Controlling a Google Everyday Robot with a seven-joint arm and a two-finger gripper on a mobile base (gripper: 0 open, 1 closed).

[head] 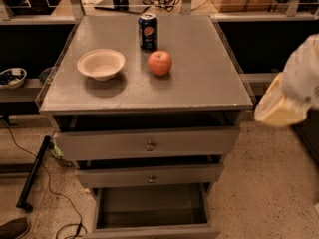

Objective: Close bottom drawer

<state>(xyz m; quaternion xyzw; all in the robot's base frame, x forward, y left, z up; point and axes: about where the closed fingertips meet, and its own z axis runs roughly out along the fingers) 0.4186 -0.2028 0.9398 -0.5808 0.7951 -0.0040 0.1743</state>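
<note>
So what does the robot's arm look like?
The arm is a rounded white shell with faint grey speckles; its end, seemingly the gripper, is a cream-yellow wedge at the right edge, beside the cabinet. No cables or markings show.

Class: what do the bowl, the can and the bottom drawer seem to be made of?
Bowl: probably paper or moulded fibre, matte off-white. Can: likely metal, glossy blue print, silvery rim. Bottom drawer: grey painted metal or laminate, flat dull panels; cannot tell which. The gripper hangs right of the cabinet, touching none.
</note>
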